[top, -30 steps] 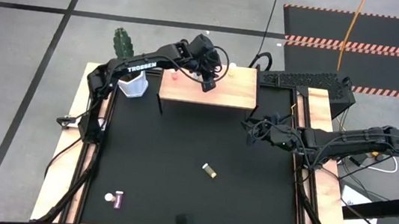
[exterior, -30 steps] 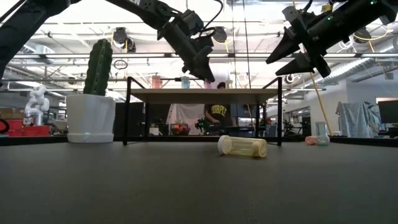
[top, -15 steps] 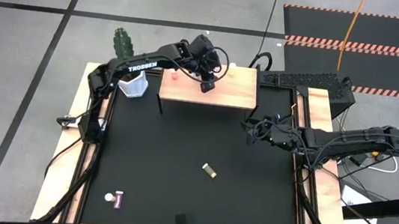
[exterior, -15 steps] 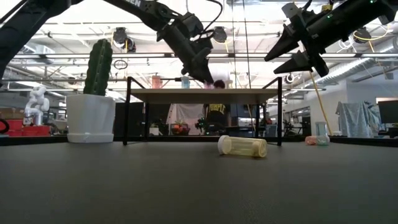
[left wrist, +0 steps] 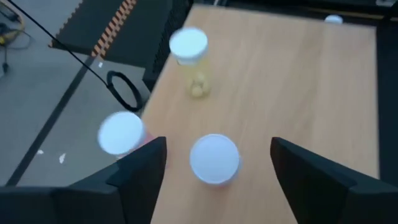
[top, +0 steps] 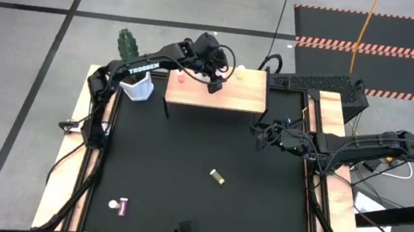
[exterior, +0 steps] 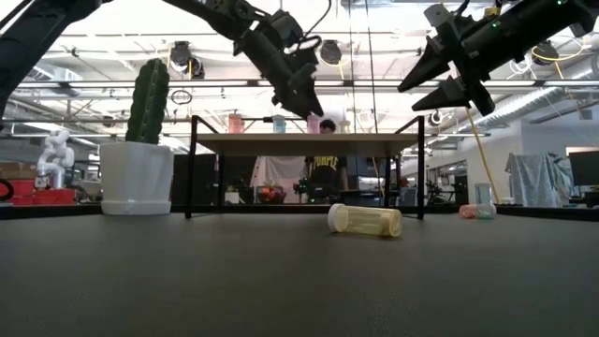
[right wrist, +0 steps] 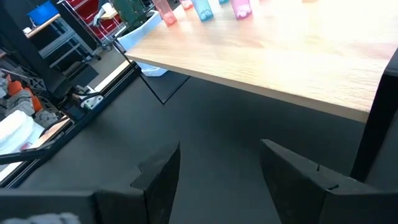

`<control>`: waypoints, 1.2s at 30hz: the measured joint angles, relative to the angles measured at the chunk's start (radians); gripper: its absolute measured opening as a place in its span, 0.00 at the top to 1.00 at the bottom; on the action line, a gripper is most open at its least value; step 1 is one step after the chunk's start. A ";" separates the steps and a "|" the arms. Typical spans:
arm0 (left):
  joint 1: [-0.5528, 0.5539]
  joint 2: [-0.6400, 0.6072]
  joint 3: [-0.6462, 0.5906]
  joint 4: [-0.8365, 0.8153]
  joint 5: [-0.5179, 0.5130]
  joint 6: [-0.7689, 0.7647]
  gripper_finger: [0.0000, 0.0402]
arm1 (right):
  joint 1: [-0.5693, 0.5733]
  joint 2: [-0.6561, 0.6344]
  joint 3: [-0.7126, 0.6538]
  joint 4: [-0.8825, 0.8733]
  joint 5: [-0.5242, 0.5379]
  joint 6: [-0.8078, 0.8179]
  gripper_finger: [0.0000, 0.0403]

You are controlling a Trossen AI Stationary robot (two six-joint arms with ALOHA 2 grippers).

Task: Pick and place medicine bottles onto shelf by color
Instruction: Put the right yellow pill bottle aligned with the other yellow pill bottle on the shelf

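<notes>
The light wooden shelf (top: 225,95) stands at the table's far side on thin black legs. My left gripper (left wrist: 217,148) hovers open just above it (exterior: 304,94), one finger on either side of a white-capped pinkish bottle (left wrist: 214,159) that stands upright on the shelf top (exterior: 313,124). A yellow bottle (left wrist: 189,50) and a pink one (left wrist: 122,133) stand nearby on the shelf. A yellow bottle (top: 218,177) lies on its side mid-table, and a purple one (top: 120,206) at the near left. My right gripper (top: 260,131) waits open above the table's right side.
A white pot with a green cactus (exterior: 138,140) stands left of the shelf. Another bottle (exterior: 477,212) lies at the far right. A person (exterior: 328,168) is in the room behind the shelf.
My left gripper has opened and let go of the pinkish bottle, then risen a little above the shelf. The bottle now stands upright on the shelf top by itself.
</notes>
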 joint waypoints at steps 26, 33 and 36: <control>-0.286 -0.434 0.002 -0.318 -0.072 -0.746 0.37 | 0.123 0.229 0.050 0.219 -0.458 -0.174 0.47; -0.540 -0.423 0.001 -0.491 -0.374 -1.048 0.42 | 0.219 0.413 0.083 0.220 -0.355 -0.184 0.47; -0.631 -0.426 0.001 -0.522 -0.475 -1.157 0.44 | 0.251 0.491 0.083 0.243 -0.378 -0.190 0.47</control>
